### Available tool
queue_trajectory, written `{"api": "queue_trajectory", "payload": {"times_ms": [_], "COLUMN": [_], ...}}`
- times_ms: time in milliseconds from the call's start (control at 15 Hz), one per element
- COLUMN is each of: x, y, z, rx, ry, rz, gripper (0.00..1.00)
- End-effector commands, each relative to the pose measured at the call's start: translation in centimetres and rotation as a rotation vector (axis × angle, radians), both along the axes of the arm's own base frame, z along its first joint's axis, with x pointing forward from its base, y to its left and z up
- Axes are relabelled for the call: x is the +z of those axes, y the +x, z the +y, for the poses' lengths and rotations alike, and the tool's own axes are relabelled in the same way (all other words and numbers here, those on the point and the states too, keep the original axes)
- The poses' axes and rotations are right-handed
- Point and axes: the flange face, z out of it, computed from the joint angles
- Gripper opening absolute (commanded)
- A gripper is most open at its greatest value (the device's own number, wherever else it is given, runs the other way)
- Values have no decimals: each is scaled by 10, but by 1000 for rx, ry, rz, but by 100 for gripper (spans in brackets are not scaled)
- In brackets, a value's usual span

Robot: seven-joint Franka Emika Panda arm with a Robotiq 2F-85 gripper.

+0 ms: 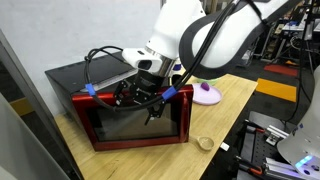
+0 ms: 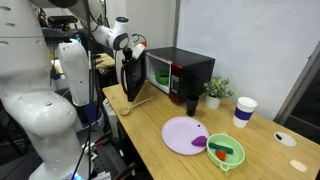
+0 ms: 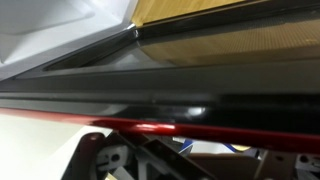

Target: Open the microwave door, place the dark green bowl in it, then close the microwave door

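Pincer (image 1: 150,103) gapes wide beside microwave door (image 1: 130,128).

A light wooden table (image 2: 265,152) stands before a plain grey wall (image 2: 250,40), under even indoor light.

Soft, even indoor light fills both low-resolution exterior views with only faint shadows, while the wrist view sits so close that the microwave door (image 3: 150,127) blurs, with pale glare streaking its glossy red edge.

Claw (image 3: 131,166) cropped by wrist view's edge
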Motion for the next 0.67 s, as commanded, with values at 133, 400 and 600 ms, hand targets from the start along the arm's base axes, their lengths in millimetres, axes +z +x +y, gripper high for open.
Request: {"api": "queue_trajectory", "payload": {"times_ms": [133,400,600], "x": [-8,-12,-6], "y": [7,21,32], "z": [-31,-55,-68], "rx": [33,-6,-74], "ry": [-81,-149,-182], "rz": [-118,-129,-120], "gripper": [100,100,100]}}
